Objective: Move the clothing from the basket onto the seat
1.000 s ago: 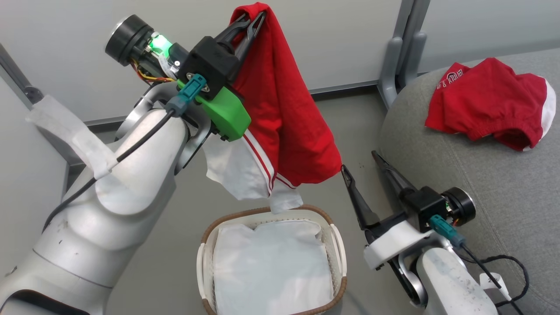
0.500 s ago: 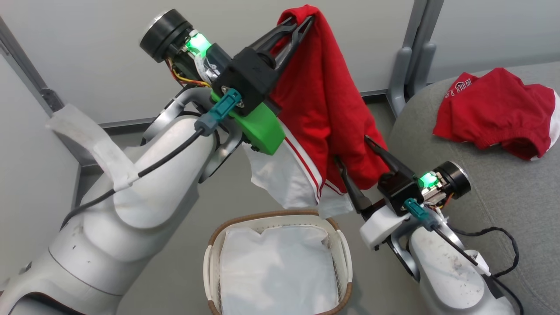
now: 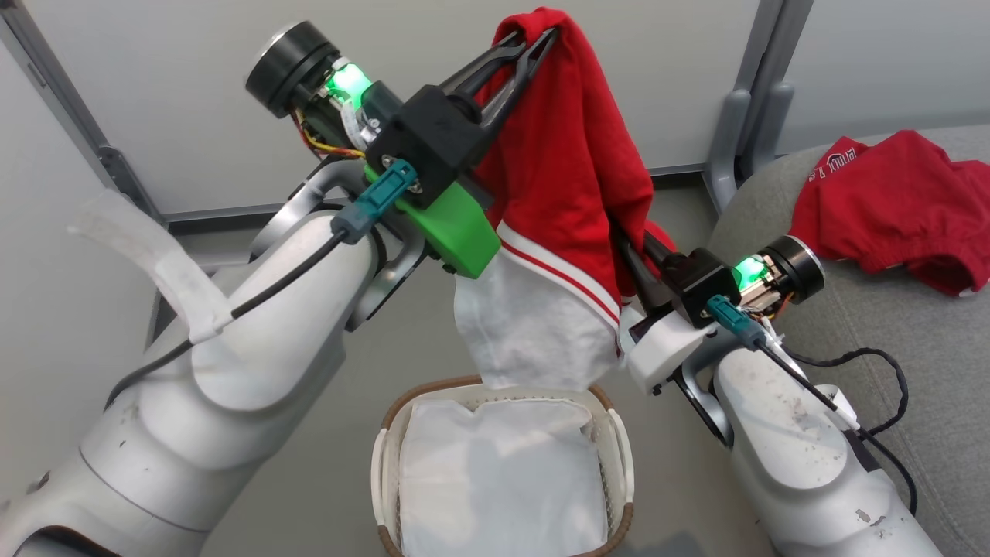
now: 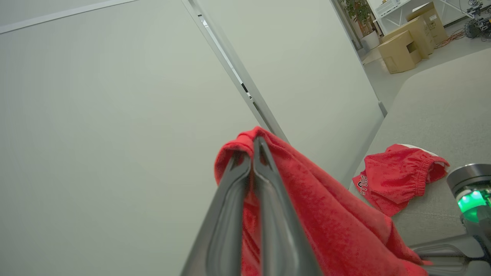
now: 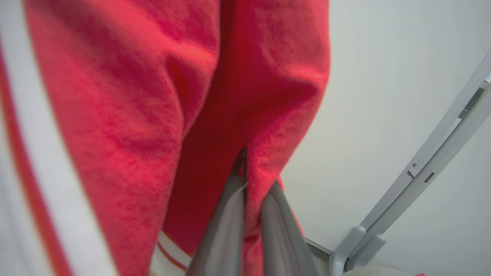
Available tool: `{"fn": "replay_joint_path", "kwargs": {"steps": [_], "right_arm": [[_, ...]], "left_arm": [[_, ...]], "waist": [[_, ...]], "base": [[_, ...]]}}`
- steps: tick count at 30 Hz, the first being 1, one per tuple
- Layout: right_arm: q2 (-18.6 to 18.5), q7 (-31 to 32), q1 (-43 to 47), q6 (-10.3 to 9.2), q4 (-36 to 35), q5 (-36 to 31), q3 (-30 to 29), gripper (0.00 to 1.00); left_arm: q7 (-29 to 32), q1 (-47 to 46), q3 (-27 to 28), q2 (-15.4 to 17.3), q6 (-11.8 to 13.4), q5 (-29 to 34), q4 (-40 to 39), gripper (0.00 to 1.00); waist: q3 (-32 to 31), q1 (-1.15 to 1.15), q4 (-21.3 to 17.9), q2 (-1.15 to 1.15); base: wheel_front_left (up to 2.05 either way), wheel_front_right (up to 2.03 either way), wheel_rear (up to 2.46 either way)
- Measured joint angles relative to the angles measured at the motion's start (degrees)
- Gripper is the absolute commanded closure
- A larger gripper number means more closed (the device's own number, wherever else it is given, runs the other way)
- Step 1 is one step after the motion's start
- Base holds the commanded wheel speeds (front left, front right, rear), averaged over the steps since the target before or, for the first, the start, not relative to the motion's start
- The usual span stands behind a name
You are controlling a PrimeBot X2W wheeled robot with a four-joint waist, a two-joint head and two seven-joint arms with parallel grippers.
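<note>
Red garment (image 3: 572, 155): left gripper (image 3: 537, 37) clenched at its 12 o'clock, right gripper (image 5: 254, 172) newly pinched onto its 4 o'clock edge; ready for the seat (image 3: 951, 325).

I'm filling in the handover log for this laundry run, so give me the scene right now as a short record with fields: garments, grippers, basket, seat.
held garment: red with white stripes and trim, hanging above the basket
left gripper: shut on the held garment's top fold
right gripper: shut on a lower fold of the same garment
second garment: red, white letters, lying crumpled on the seat
basket contents: white liner sheet, no red clothing
left to do: held garment not yet on the seat
</note>
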Motion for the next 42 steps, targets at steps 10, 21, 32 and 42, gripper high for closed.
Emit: {"fn": "replay_joint_path", "kwargs": {"steps": [10, 21, 32, 42], "right_arm": [[0.0, 0.0, -0.1, 0.00, -1.2, 2.8, -0.9, 1.00], [0.0, 0.0, 0.0, 0.00, -4.6, 2.6, -2.8, 1.00], [0.0, 0.0, 0.4, 0.00, -6.3, 0.6, -4.6, 1.00], [-0.5, 0.0, 0.5, 0.00, -7.5, -0.9, -8.3, 1.00]], "left_arm": [[-3.0, 8.5, 3.2, 3.4, 2.8, -4.5, 5.4, 0.00], [-9.2, 20.6, 5.0, 2.3, 5.5, -7.6, 7.9, 0.00], [-9.6, 29.6, 5.1, -1.4, 4.8, -8.6, 9.9, 0.00], [-9.7, 35.4, 7.9, -2.6, 4.0, -7.2, 10.8, 0.00]], "waist": [[0.6, 0.00, 0.0, 0.00], [0.8, 0.00, -0.9, 0.00], [0.9, 0.00, -1.7, 0.00], [1.6, 0.00, -2.6, 0.00]], "base": [[0.00, 0.00, 0.00], [0.00, 0.00, 0.00], [0.00, 0.00, 0.00], [0.00, 0.00, 0.00]]}}
